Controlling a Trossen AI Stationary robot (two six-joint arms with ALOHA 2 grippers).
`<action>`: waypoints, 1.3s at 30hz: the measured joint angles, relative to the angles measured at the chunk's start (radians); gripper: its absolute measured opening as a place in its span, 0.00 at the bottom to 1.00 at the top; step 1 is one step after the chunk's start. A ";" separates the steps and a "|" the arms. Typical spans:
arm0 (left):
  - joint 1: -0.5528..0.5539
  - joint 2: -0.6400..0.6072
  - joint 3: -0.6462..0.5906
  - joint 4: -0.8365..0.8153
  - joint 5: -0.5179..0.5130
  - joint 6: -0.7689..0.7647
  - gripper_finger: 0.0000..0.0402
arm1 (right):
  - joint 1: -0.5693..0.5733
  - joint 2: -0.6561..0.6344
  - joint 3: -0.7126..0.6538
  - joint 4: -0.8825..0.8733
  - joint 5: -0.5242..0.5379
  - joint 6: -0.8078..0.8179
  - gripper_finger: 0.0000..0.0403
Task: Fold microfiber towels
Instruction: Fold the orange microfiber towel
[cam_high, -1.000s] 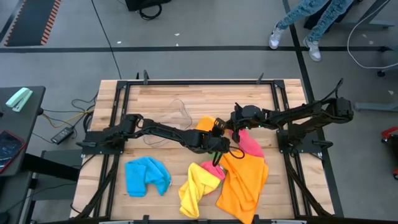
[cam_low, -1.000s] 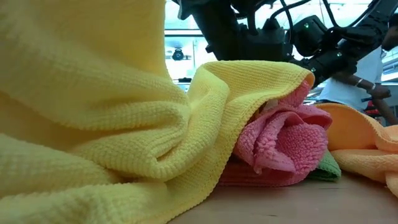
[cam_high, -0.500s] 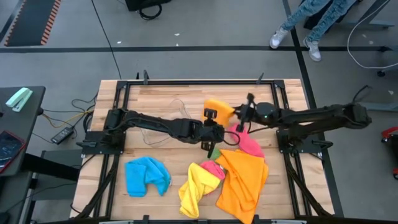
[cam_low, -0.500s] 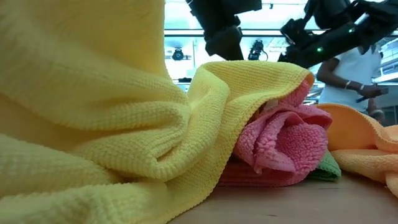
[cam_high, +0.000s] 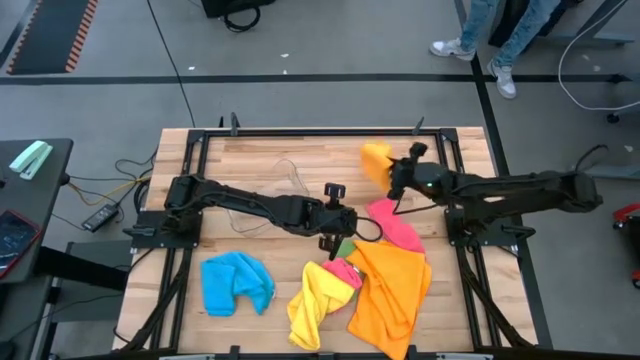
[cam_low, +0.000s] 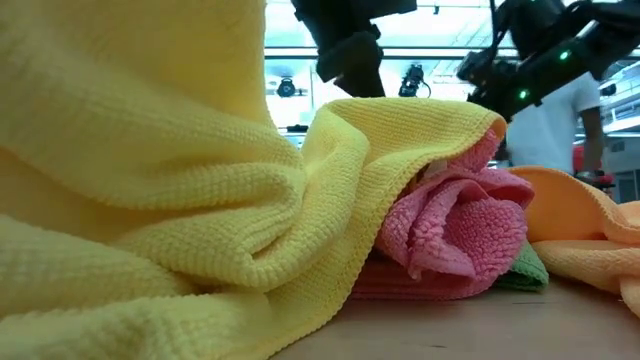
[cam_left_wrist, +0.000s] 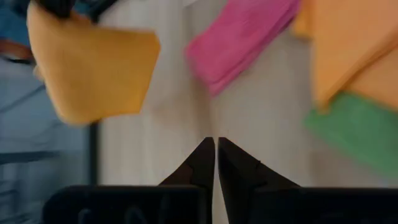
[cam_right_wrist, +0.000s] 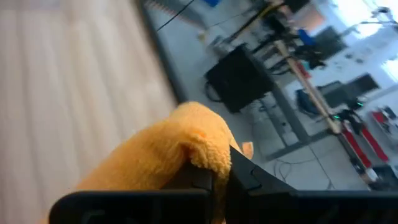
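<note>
Orange cloth (cam_high: 376, 158) hangs folded from my right jaws (cam_high: 393, 178), clamped on its edge above the worktop's (cam_high: 250, 165) far right, while my left jaws (cam_high: 331, 240), pressed together and empty, hover nearer the pink towel (cam_high: 395, 225) and heap just ahead.

We see our left gripper (cam_left_wrist: 216, 144) with its two dark fingers (cam_left_wrist: 198, 163) pressed together, holding nothing, over the pale wooden table (cam_left_wrist: 261, 124). Ahead of the tips and to one side hangs an orange towel (cam_left_wrist: 93, 74). A pink towel (cam_left_wrist: 239, 38) lies ahead, an orange cloth (cam_left_wrist: 348, 46) beyond it, a green towel (cam_left_wrist: 354, 134) beside us.
</note>
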 joint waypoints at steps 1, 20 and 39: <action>0.000 -0.001 -0.025 0.045 0.013 0.000 0.05 | -0.004 0.036 0.000 0.027 -0.013 -0.008 0.04; -0.039 -0.030 -0.195 0.139 0.019 -0.122 0.08 | 0.087 0.609 0.101 0.261 -0.455 0.045 0.04; -0.042 -0.029 -0.195 0.125 0.018 -0.126 0.07 | 0.166 0.542 0.100 0.142 -0.267 0.033 0.36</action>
